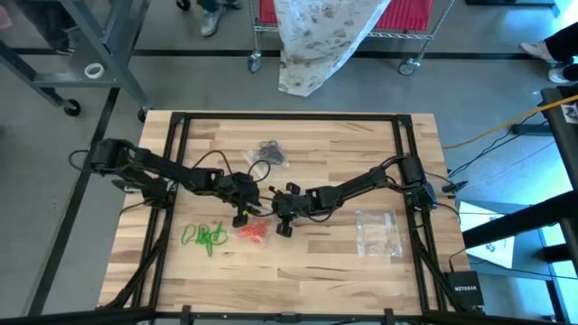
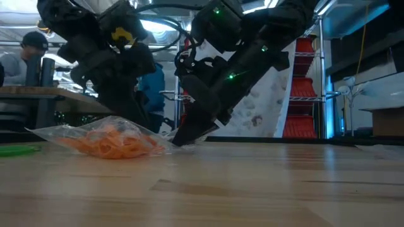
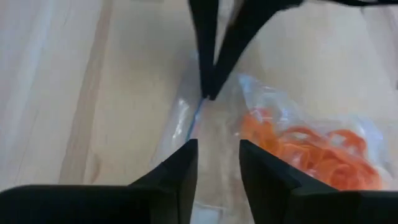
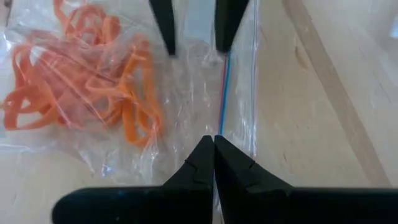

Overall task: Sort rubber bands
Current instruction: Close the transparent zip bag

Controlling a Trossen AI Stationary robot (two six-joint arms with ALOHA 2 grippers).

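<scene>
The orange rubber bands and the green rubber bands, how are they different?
The orange rubber bands sit inside a clear plastic bag; the green rubber bands lie loose on the table. Both grippers, left open and right pinched on the bag's edge, are at the orange ones; nothing touches the green ones. Both are piles of thin loops.

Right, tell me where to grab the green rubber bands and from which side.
Grip the green rubber bands where the loops bunch thickest, at the pile's middle, and come straight down from above. They lie loose and flat on the table, unbagged, so a side approach would likely push them along. The left gripper is nearest.
</scene>
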